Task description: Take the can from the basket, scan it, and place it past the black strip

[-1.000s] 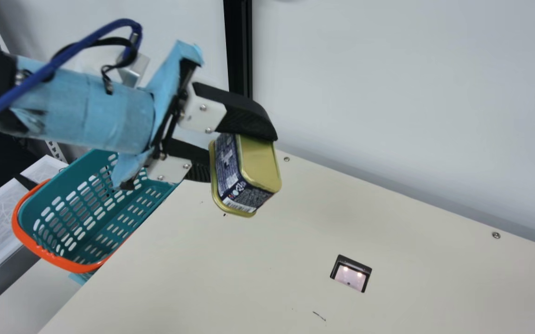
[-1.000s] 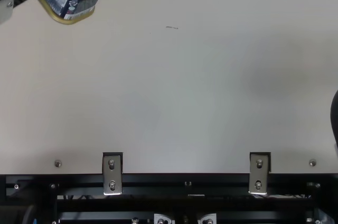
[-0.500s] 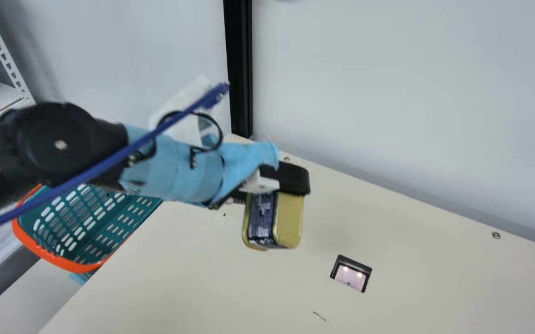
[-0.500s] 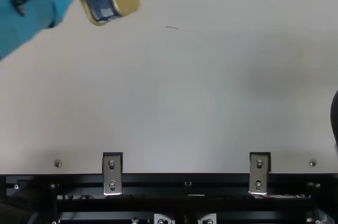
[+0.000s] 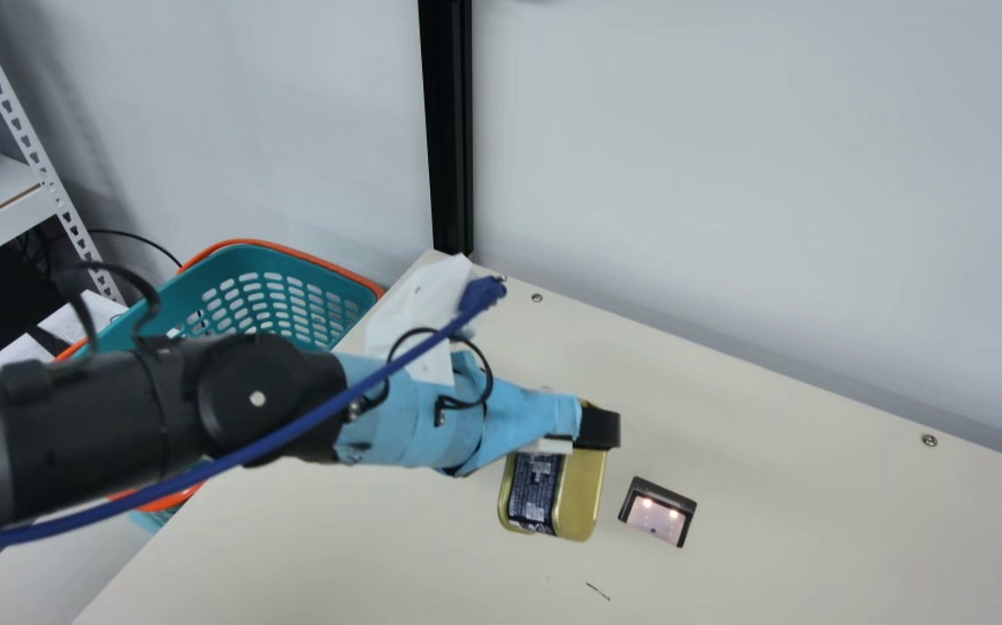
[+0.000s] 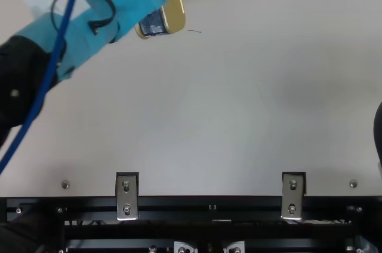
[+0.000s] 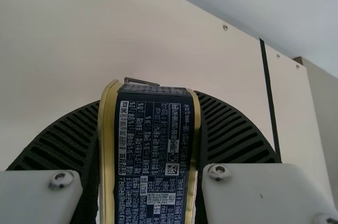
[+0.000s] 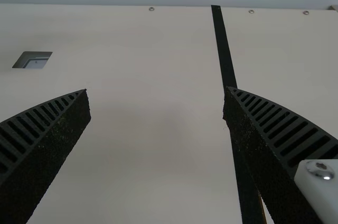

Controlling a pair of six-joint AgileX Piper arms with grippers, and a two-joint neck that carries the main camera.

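Over the cream bench (image 5: 770, 451), the left black end effector (image 5: 565, 446) grips the rectangular gold-and-navy can (image 5: 579, 502); the right end effector (image 6: 379, 133) is wide.

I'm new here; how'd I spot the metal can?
Over the cream table, look for my left arm wrapped in pale blue; its black-fingered gripper holds the can, a boxy, round-cornered tin. Its gold ends and navy label set it apart from the teal, orange-rimmed plastic basket and the small, black-framed lit window.
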